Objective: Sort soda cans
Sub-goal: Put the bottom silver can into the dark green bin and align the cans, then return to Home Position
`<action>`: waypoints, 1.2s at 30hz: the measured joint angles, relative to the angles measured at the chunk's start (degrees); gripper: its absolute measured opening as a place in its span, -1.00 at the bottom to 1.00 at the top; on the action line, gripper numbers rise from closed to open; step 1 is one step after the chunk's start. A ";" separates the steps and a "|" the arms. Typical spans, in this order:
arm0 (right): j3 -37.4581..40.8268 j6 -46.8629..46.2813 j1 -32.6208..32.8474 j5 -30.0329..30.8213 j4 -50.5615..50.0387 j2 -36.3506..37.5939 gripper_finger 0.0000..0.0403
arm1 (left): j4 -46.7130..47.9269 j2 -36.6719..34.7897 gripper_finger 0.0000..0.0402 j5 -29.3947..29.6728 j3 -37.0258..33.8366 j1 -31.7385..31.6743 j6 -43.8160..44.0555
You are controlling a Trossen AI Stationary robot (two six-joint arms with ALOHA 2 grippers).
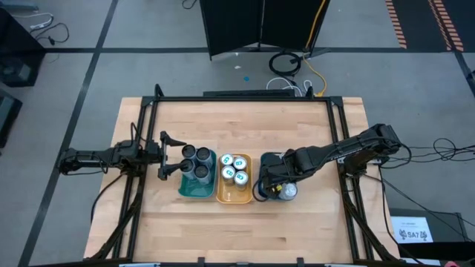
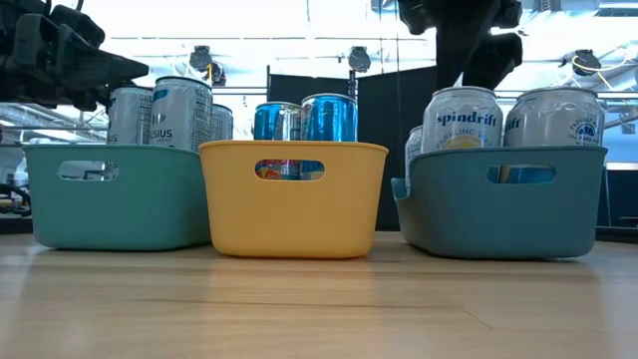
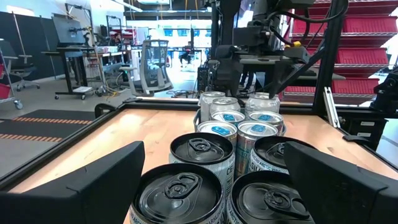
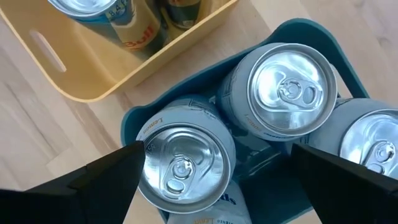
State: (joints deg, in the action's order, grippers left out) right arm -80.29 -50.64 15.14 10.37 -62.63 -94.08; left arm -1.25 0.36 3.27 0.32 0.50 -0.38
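Note:
Three trays stand side by side mid-table. The teal tray (image 1: 187, 187) holds several dark-topped soda cans (image 3: 186, 186). The orange tray (image 1: 233, 196) holds cans with blue-green top marks (image 1: 234, 169). The blue tray (image 2: 498, 204) holds silver-topped cans (image 4: 289, 87), all upright on their bases. My left gripper (image 1: 169, 156) is level and open just left of the teal tray, touching nothing. My right gripper (image 4: 214, 183) hangs open above the blue tray, pointing steeply down, with its fingers clear of the can tops.
A black frame (image 1: 245, 98) runs around the table. Bare wood lies along the table's near edge (image 1: 237, 237) and beyond the trays toward the far edge. In the high view my right arm (image 1: 326, 156) covers most of the blue tray.

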 joint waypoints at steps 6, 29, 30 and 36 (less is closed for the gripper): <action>-0.76 -1.01 0.00 0.27 -0.07 0.11 0.97 | 0.00 0.00 0.95 0.00 0.00 -0.01 0.00; -8.41 -2.30 7.68 0.74 -13.03 0.37 0.97 | 0.01 -0.02 0.95 0.00 0.00 -0.01 0.00; -8.41 -1.78 7.97 -0.18 -12.84 0.37 0.97 | 0.00 0.00 0.95 0.00 0.00 0.00 0.00; -8.41 -2.68 9.83 0.43 -6.02 0.39 0.97 | 0.01 -0.01 0.95 0.01 0.00 0.01 0.00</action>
State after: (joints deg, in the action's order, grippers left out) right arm -88.71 -53.32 24.97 10.80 -68.65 -93.69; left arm -1.25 0.35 3.28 0.32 0.51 -0.38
